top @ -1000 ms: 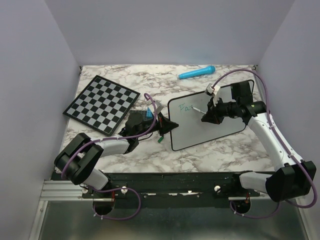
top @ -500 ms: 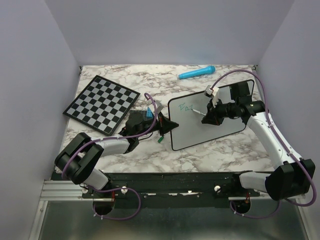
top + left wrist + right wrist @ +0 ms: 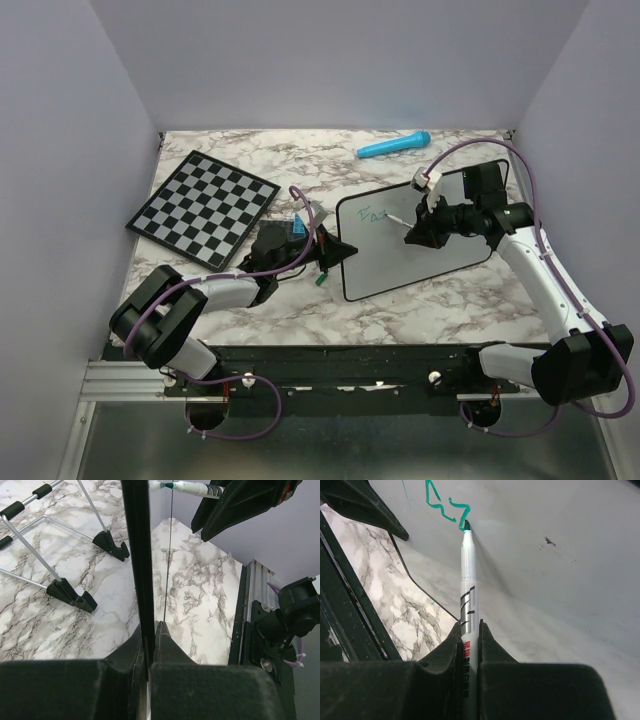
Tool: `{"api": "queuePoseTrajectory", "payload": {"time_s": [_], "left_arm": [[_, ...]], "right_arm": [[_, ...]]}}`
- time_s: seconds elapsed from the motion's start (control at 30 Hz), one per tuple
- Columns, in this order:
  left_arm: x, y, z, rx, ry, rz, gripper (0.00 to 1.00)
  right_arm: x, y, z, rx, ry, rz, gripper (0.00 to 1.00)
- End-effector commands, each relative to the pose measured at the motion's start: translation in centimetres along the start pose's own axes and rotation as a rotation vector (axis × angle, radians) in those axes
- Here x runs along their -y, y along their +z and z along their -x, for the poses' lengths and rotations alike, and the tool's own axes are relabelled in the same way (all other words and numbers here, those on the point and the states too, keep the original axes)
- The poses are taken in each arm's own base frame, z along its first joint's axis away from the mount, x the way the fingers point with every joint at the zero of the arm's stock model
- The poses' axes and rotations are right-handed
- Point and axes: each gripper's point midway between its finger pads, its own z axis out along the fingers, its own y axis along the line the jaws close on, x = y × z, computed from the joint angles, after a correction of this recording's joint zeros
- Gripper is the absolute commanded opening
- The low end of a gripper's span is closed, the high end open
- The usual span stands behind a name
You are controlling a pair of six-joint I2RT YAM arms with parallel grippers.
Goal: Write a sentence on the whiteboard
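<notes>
The right tool [image 3: 411, 233] nudges the marker [image 3: 468, 580] a hair across the whiteboard [image 3: 430, 262] and back again. The green sentence [image 3: 372, 216] changes shape slightly at its newest stroke, too small to read. The tip now touches that stroke's end.

Large whiteboard [image 3: 400, 268], white with a thin black frame and rounded corners; sits right of centre on the table [image 3: 290, 300], skewed, left end nearer than the right; edge-on in the left wrist view, with thin metal legs and small black feet on one side of it; surface mostly bare, a few faint grey specks. Of the sentence [image 3: 372, 216], only a start: a few thin teal-green zigzag strokes near the board's upper left corner; not readable as words.
</notes>
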Motion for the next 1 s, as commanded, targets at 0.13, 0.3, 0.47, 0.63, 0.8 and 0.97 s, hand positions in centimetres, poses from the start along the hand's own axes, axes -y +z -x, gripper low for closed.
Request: {"api": "queuePoseTrajectory", "payload": {"time_s": [0.13, 0.3, 0.47, 0.63, 0.8, 0.97], "left_arm": [[-1.2, 0.0, -1.4, -0.047, 0.060, 0.034, 0.00], [-1.1, 0.1, -1.2, -0.044, 0.062, 0.029, 0.00], [-1.0, 0.2, -1.3, -0.047, 0.060, 0.024, 0.00], [-1.0, 0.1, -1.4, -0.048, 0.058, 0.023, 0.00], [-1.1, 0.2, -1.4, -0.050, 0.056, 0.023, 0.00], [-1.1, 0.2, -1.4, -0.049, 0.058, 0.021, 0.00]], "right_arm": [[2.6, -1.6, 1.7, 0.053, 0.014, -0.143, 0.00], [2.5, -1.9, 1.6, 0.073, 0.018, -0.132, 0.00], [1.3, -1.6, 2.2, 0.097, -0.016, -0.054, 0.01], [1.3, -1.6, 2.9, 0.107, -0.015, -0.035, 0.00], [1.6, -1.4, 3.1, 0.107, 0.000, -0.041, 0.01], [1.7, -1.1, 2.0, 0.075, 0.006, -0.040, 0.00]]}}
